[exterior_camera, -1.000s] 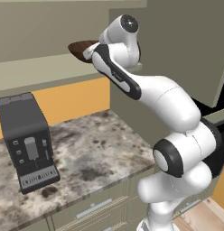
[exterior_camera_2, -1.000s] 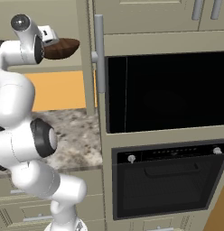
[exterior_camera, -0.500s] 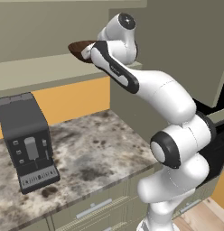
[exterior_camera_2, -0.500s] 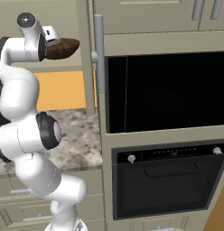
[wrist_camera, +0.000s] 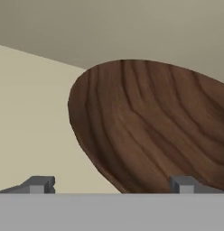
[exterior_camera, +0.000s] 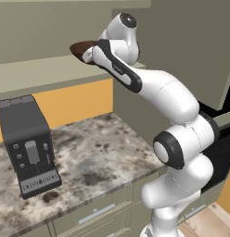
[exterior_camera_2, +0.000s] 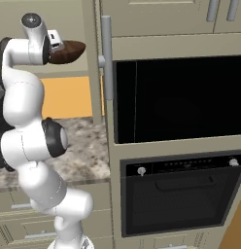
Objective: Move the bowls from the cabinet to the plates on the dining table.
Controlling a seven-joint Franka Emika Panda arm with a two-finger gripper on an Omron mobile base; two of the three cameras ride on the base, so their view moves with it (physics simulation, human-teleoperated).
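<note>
The dark brown wood-grain bowl (exterior_camera: 81, 48) (exterior_camera_2: 70, 50) sits at the front of the open cabinet's plain shelf (exterior_camera: 38, 74). My arm reaches up to it, and the hand is right against the bowl's near side. In the hand view the bowl (wrist_camera: 154, 131) is very close, and my gripper (wrist_camera: 111, 185) is open with its fingertips (wrist_camera: 39, 184) spread wide below it. The bowl's lower edge lies between the jaws; contact cannot be made out. The plates and the dining table are out of view.
A black coffee machine (exterior_camera: 28, 143) stands on the speckled stone counter (exterior_camera: 98, 152) below the cabinet. The open cabinet door with its silver bar handle (exterior_camera_2: 107, 58) hangs right of the hand. A built-in black oven (exterior_camera_2: 176, 97) fills the tall unit further right.
The arm's upper joints have shifted slightly toward the cabinet, bringing the hand closer to the bowl. The bowl has stayed in place and the gripper has stayed open.
</note>
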